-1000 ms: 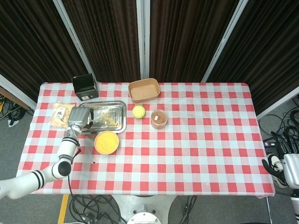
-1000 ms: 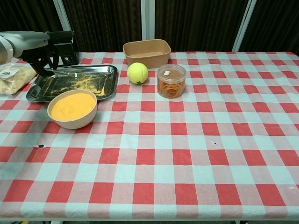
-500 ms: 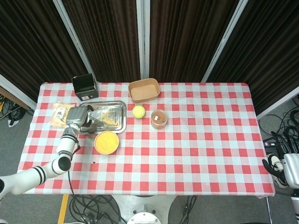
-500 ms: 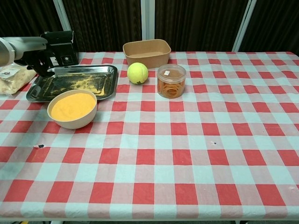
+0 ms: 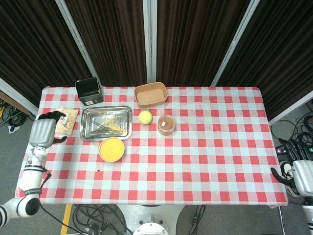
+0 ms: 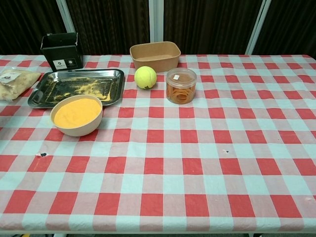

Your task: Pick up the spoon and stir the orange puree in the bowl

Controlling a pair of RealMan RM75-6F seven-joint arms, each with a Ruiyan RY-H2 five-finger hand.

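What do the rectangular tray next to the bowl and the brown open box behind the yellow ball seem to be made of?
The rectangular silver tray looks like polished metal, probably stainless steel: it is grey and shiny with reflections, smeared with yellow residue. The brown open box looks like matte kraft paper or pressed fibre, judging by its dull tan surface and thin rolled rim; the exact material stays uncertain.

A cream bowl (image 6: 76, 116) brimming with smooth orange puree (image 6: 76, 112) is sitting upright near the worktop's left edge, just in front of the metal tray (image 5: 85, 132) where the spoon (image 5: 101, 127) is lying flat.
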